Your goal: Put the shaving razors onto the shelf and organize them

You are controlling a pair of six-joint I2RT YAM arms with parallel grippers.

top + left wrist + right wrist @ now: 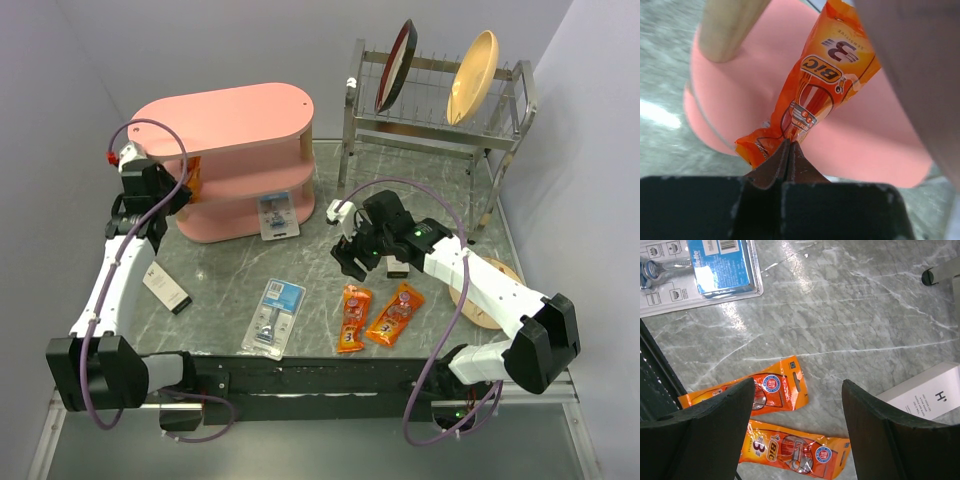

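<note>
Marble tabletop, pink shelf at back left. Placing step, seemingly: left gripper clamped on orange BiC razor packet over a shelf board. Right gripper spread wide above two orange packets. Next, probably: release, then fetch blister pack near front edge.

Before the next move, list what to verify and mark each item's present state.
1. Left gripper shut on the orange BiC foil packet: ok.
2. Packet above a board of the pink oval three-tier shelf: ok. Resting on it: cannot tell.
3. Right gripper open and empty: ok.
4. Clear blister pack with blue card shelved: not ok, it lies flat on the grey marble table.
5. Second blister pack fully on the shelf's bottom board: cannot tell.
6. Two more orange packets shelved: not ok, both lie on the table.
</note>
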